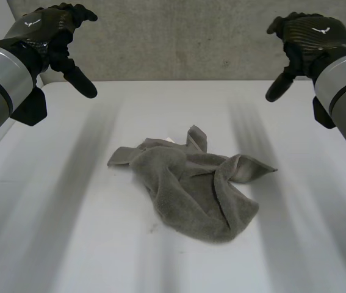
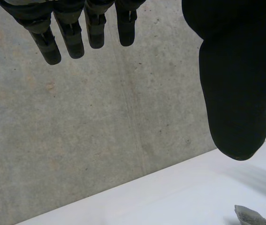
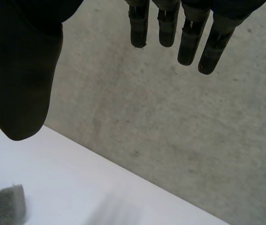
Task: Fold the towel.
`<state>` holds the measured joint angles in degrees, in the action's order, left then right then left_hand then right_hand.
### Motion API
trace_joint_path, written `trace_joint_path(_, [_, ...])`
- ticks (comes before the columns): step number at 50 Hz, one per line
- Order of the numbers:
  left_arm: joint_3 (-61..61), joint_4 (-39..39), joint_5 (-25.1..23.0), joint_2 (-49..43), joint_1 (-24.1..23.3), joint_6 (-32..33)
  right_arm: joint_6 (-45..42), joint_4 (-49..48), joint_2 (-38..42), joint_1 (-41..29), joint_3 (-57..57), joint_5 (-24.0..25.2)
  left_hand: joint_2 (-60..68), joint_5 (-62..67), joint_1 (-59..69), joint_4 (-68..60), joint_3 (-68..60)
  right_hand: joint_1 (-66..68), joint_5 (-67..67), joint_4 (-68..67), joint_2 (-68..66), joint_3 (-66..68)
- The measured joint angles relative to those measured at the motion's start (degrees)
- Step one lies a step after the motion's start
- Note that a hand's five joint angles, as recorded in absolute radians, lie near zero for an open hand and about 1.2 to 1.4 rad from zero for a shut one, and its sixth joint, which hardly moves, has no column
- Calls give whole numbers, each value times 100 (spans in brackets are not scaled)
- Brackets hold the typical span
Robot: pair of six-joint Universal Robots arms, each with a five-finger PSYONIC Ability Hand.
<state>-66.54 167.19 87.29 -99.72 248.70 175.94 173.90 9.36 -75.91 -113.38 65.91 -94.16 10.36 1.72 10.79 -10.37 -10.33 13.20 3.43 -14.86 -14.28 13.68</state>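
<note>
Aloft, left hand (image 1: pixel 46 32), right hand (image 1: pixel 310 33) spread, empty; towel (image 1: pixel 188 189) crumpled, edges partly hidden.

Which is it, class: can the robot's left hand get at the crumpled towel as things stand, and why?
Probably yes. The left hand hangs open and empty above the table's far left side; the towel lies crumpled mid-table with nothing on it, and bare table lies between them.

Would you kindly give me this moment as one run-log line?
grey towel: crumpled on table | left hand: open, raised | right hand: open, raised | fold: not begun
</note>
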Motion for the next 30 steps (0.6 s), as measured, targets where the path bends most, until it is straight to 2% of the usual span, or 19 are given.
trace_joint_path(25, [31,-68,-3,3,12,26,-50,272,35,279,-183,1,-5,-1,0,9,0,0,0,0,0,0])
trace_joint_path(30, [-21,-45,-24,-9,7,41,-227,289,62,307,-209,125,-5,-1,0,9,0,0,0,0,0,0])
